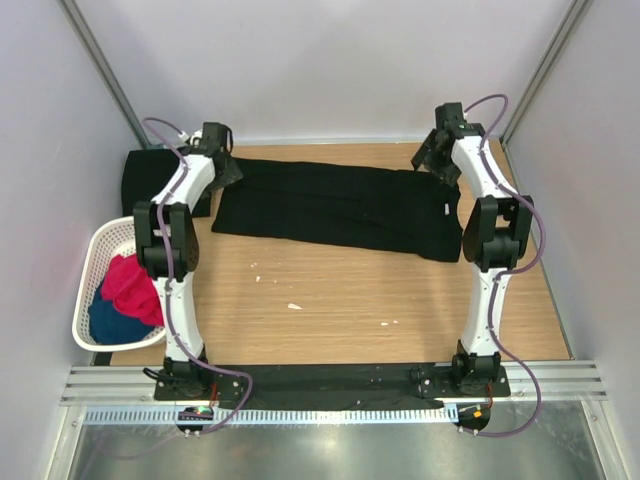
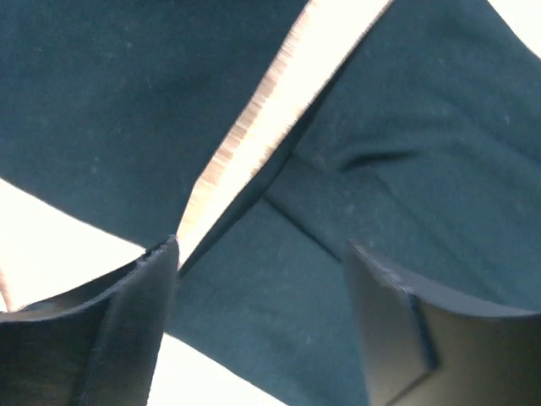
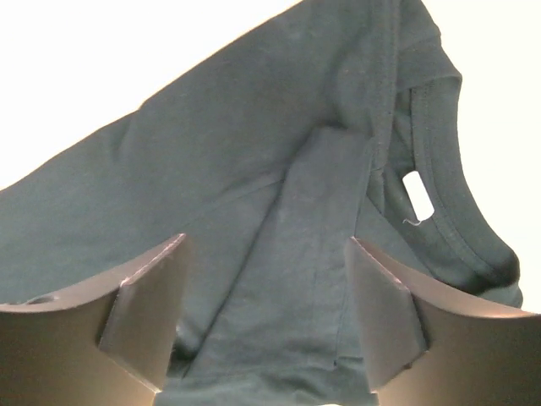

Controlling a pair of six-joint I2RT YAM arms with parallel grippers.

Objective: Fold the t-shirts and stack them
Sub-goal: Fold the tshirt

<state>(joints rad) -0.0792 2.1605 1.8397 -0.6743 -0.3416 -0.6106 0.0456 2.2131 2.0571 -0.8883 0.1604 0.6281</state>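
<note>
A black t-shirt (image 1: 340, 208) lies flat across the far half of the table, folded into a long band. A second black t-shirt (image 1: 150, 175), folded, lies at the far left. My left gripper (image 1: 222, 168) is open over the band's left end; the left wrist view shows black cloth (image 2: 270, 330) between its fingers (image 2: 144, 330). My right gripper (image 1: 438, 158) is open over the band's right end. The right wrist view shows the shirt's collar with a white label (image 3: 418, 196) and folded cloth (image 3: 296, 279) between the fingers (image 3: 385, 313).
A white mesh basket (image 1: 95, 260) stands at the left edge, holding red-pink (image 1: 130, 285) and blue (image 1: 115, 322) garments. Small white scraps (image 1: 294, 306) lie on the wooden table (image 1: 350, 300). Grey walls close in the sides and back.
</note>
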